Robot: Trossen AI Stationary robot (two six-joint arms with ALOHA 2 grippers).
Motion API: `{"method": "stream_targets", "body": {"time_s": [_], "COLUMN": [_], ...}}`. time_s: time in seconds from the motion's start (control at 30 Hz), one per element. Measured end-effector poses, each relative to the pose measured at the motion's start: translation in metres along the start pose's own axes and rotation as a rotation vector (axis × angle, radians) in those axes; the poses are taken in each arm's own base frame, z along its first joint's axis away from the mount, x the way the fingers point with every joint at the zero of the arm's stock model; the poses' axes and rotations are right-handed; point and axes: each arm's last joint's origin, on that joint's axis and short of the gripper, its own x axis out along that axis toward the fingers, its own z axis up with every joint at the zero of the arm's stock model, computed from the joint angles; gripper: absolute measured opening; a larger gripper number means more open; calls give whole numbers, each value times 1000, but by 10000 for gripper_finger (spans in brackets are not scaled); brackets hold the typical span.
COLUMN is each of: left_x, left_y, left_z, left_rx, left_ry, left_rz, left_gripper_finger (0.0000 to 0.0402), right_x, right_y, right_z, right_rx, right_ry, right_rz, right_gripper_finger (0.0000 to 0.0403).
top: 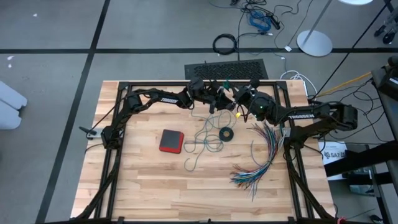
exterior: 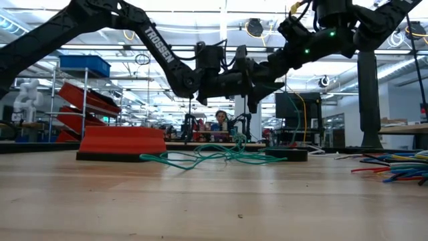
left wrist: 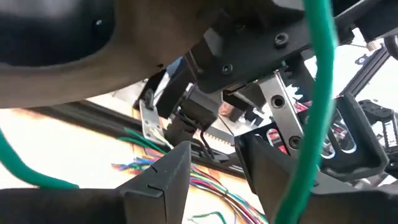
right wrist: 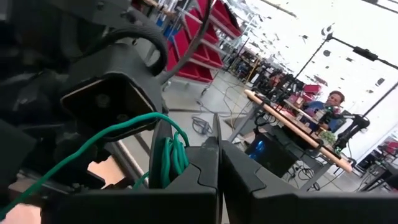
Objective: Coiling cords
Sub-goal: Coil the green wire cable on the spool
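- Around: red flat box [top: 171, 140] on the counter [top: 149, 180], left of centre; small black ring [top: 226, 133] near mid; fanned bundle of multicolour wires [top: 258, 155] on the right side; black grille mat [top: 227, 68] at the far edge.
- In the way: both arms meet over the far-centre of the counter, crowding each other; in left wrist view the other arm's body fills most of what lies ahead.
- Counts: 2 arms, 1 red box, 1 black ring, 1 wire bundle, 1 teal-green cord [top: 205, 140]. White cord – can't pick out for sure.
- Teal-green cord: loose tangle on the counter btwn red box and black ring, one tail running toward the near side; a strand rises up to the claws.
- Right claw [right wrist: 219, 171]: fingers pressed together, small teal coil bunched just beside them; can't tell if pinched.
- Left claw [left wrist: 214, 180]: fingers spread, held above counter; teal strand [left wrist: 317, 106] crosses in front, not gripped.
- Low view: person seated in the room beyond [exterior: 220, 120].
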Motion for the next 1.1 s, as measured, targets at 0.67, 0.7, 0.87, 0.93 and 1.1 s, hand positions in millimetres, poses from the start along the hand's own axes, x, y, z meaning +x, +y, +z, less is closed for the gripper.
{"method": "stream_targets", "body": {"time_s": [0.67, 0.7, 0.87, 0.93, 1.1], "left_x": [-8, -7, -2, 0, 9], "left_y": [11, 11, 8, 6, -2], "left_z": [-24, -26, -43, -48, -59], "left_rx": [-224, -220, -231, -227, -201], "left_ry": [254, 266, 350, 378, 420], "left_rz": [-40, -26, 20, 32, 56], "left_gripper_finger": [169, 169, 169, 169, 169], "right_x": [-12, -13, -17, -19, -24], "right_y": [18, 18, 21, 22, 27], "right_z": [-22, -22, -28, -33, -40], "right_rx": [-177, -173, -154, -170, -167], "right_ry": [209, 212, 260, 298, 350], "right_rz": [236, 246, 334, 364, 483], "right_gripper_finger": [0, 0, 0, 0, 0]}}
